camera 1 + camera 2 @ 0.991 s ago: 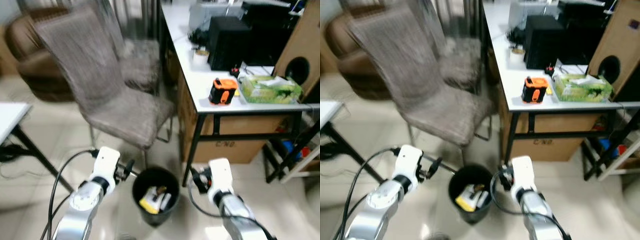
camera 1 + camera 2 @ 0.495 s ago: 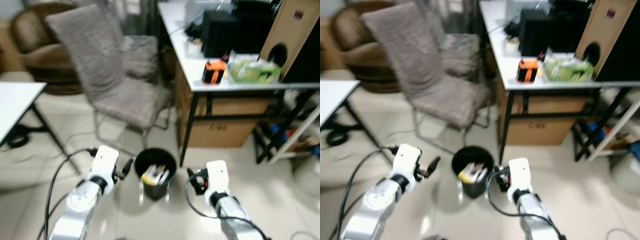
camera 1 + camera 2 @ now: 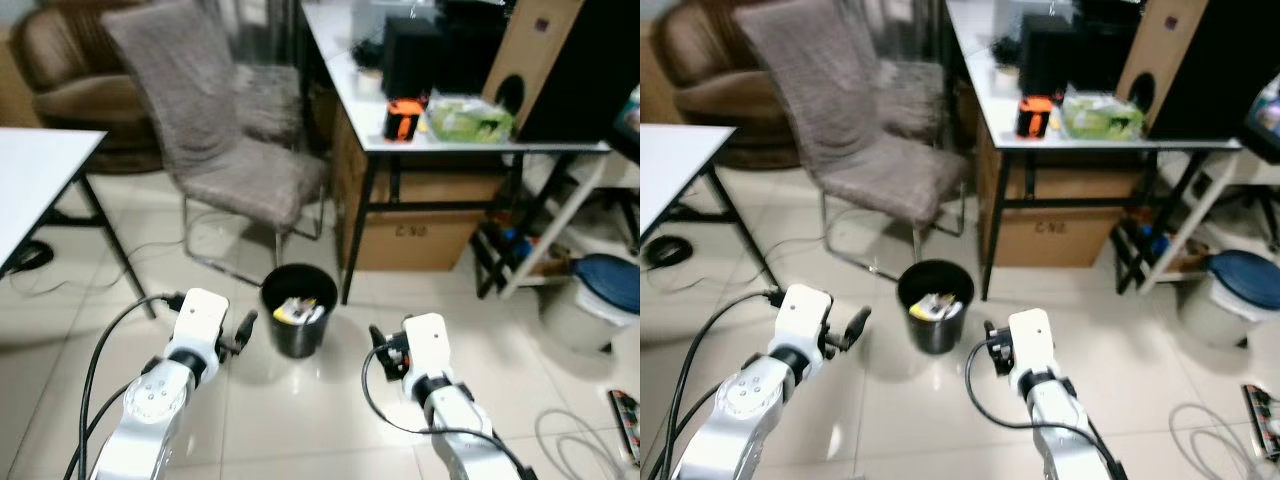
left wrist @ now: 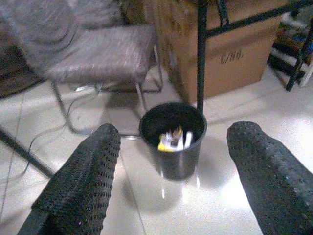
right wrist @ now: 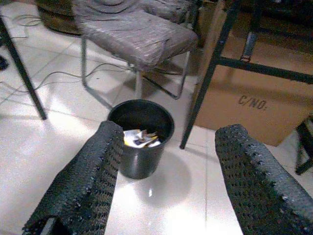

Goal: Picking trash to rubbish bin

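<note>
In the left eye view a black rubbish bin (image 3: 297,322) stands on the pale tiled floor (image 3: 300,420), just before the front leg of a white tabletop (image 3: 345,60); yellow and white trash (image 3: 299,310) lies inside the bin; behind the bin, towards the robot's left, stands a grey fabric chair (image 3: 215,130) on a metal frame; a brown cardboard box (image 3: 415,222) sits under the tabletop, beyond the bin on the robot's right; an orange and black item (image 3: 402,117) and a green packet (image 3: 468,115) rest on the tabletop; well to the right of the bin stands a container with a blue lid (image 3: 598,300); the left pincer (image 3: 243,330) hangs just left of the bin, the right pincer (image 3: 382,345) near its right side, both well above the floor and apart from it.

The right eye view gives the same scene; the corner of a second white table (image 3: 675,165) shows far to the left of the bin.

In the left wrist view the two black fingers (image 4: 83,181) are spread wide, released, holding nothing; the bin sits on the floor between and beyond them, trash showing inside, the chair behind it.

In the right wrist view the fingers (image 5: 83,181) likewise stand wide apart and empty; the bin lies ahead, nearer one finger, beside the table leg (image 5: 208,78) and the box.
</note>
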Robot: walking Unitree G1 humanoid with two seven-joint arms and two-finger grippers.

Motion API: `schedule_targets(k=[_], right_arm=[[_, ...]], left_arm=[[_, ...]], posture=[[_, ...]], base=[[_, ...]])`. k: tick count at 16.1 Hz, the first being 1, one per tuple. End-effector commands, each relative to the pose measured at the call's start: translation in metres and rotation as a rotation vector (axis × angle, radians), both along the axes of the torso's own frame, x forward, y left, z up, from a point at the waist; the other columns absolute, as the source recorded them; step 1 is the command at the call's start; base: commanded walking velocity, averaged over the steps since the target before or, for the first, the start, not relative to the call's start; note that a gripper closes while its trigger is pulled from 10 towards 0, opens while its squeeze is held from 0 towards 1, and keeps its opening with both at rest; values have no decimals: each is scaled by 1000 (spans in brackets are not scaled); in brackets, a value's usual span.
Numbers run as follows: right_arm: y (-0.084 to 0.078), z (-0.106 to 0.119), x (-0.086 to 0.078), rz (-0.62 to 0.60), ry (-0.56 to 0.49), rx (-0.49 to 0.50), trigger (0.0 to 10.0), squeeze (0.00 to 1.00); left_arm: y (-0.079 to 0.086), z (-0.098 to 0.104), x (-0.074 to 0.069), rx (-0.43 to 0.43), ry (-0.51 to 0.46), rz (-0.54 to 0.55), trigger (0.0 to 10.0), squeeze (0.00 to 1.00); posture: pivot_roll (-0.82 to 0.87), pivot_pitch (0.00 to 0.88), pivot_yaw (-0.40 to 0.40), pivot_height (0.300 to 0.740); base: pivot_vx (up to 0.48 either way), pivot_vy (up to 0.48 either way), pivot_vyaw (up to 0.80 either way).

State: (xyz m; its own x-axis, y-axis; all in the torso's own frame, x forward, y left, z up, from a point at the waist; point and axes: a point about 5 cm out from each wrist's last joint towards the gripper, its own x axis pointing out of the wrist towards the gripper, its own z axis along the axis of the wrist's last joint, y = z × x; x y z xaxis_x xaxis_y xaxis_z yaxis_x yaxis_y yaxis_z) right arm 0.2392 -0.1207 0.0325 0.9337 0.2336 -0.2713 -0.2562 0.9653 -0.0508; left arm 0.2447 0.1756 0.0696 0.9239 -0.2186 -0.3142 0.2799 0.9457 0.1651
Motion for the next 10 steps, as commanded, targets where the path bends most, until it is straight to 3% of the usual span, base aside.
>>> schedule_targets(k=[1, 8, 10], right_arm=[[-7, 2, 3, -16, -15, -11, 10000, 0], [-7, 4, 6, -9, -17, 15, 10000, 0], [-7, 8, 12, -3, -36, 14, 10000, 0]], left_arm=[[-3, 2, 0, 3, -8, -5, 10000, 0], [-2, 5, -2, 11, -21, 4, 10000, 0], [0, 12, 0, 17, -68, 37, 10000, 0]], posture=[[-20, 0, -40, 740], [-2, 0, -65, 740], [5, 0, -69, 740]], base=[[-244, 0, 0], [-243, 0, 0], [0, 0, 0]])
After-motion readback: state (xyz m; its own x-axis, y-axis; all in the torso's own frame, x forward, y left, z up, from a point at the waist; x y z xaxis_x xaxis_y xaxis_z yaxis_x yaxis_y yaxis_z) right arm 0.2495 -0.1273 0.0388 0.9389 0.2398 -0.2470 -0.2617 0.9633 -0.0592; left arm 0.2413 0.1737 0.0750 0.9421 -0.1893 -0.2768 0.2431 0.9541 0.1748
